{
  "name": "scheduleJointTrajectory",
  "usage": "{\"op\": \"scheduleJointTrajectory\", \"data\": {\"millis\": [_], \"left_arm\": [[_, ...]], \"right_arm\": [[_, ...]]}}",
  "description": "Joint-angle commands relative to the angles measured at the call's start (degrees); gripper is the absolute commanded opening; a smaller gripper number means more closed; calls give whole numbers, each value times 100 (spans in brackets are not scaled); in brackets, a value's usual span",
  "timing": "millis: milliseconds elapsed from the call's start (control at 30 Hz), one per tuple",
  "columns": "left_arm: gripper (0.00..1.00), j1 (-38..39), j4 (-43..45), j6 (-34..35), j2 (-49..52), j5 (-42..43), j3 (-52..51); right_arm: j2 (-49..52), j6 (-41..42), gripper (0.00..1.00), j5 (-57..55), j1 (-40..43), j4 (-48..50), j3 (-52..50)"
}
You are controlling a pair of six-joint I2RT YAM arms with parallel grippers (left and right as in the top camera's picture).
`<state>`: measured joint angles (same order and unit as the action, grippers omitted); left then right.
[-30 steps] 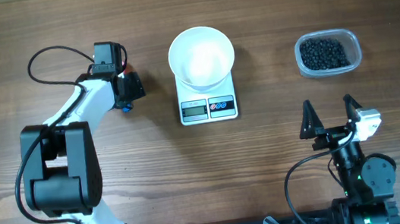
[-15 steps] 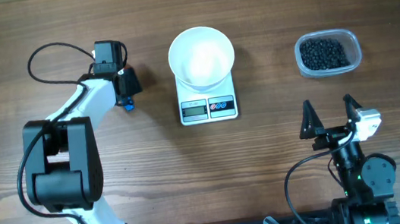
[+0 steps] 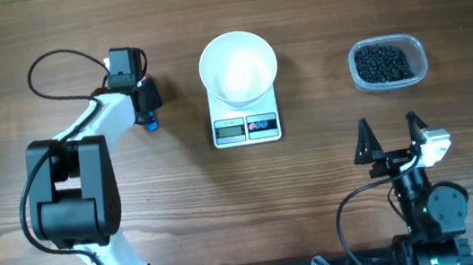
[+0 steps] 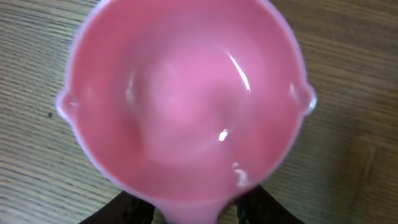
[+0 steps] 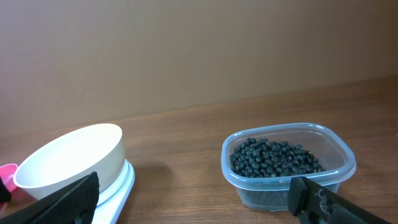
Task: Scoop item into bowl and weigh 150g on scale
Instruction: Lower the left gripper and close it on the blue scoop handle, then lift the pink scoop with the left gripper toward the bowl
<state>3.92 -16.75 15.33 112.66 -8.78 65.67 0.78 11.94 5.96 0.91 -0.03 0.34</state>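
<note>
Two arms, only one working. The left gripper [image 3: 147, 100] is left of the scale [image 3: 247, 128], down over a pink scoop [image 4: 186, 106]. The right gripper [image 3: 388, 132] is parked right of the scale on the robot's side, jaws wide apart, holding nothing.

The white bowl [image 3: 238, 67] sits on the scale and looks empty. The clear tub [image 5: 286, 127] is right of the scale, well apart, and holds all the black beans [image 5: 273, 157].

Step in hand, I'd say: grab the scoop. The left fingers [image 4: 127, 208] flank the handle, but I can't tell if they're clamped yet. To do it well:
- Pinch the handle, not the cup rim, and keep it square so the cup stays level.
- Lift clear before crossing, since the bowl on the scale stands in the path to the tub.

Versus a second ago, the left gripper has edged slightly away from the scale and its jaws look narrower. Bowl, scale, tub and right arm are unchanged.
</note>
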Motion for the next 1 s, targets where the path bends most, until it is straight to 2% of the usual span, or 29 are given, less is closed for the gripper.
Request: {"op": "scheduleJointTrajectory", "data": {"millis": [0, 33, 100, 267, 300, 333, 433, 567, 633, 833, 967], "left_arm": [[44, -90, -98, 13, 232, -9, -85], [43, -90, -105, 13, 232, -9, -85], [35, -87, -98, 13, 232, -9, -85], [36, -90, -52, 11, 232, -9, -85], [26, -90, -55, 11, 232, -9, -85], [22, -90, -57, 13, 232, -9, -85], [17, -87, -59, 13, 232, -7, -85], [17, -87, -57, 13, 232, -9, -85], [7, -87, -55, 13, 229, -9, -83], [4, -90, -17, 13, -273, -9, 37], [4, -90, 7, 273, -1075, -7, 238]], "right_arm": [[-35, 20, 100, -74, -4, 20, -2], [-35, 20, 100, -74, -4, 22, -2], [-35, 20, 100, -74, -4, 22, -2], [-35, 22, 100, -74, -4, 20, -2], [-35, 20, 100, -74, -4, 22, -2], [-35, 22, 100, -74, -4, 20, -2], [-35, 20, 100, -74, -4, 20, -2], [-35, 20, 100, -74, -4, 20, -2], [-35, 20, 100, -74, -4, 20, -2], [-35, 17, 100, -74, -4, 20, -2], [-35, 20, 100, -74, -4, 20, -2]]}}
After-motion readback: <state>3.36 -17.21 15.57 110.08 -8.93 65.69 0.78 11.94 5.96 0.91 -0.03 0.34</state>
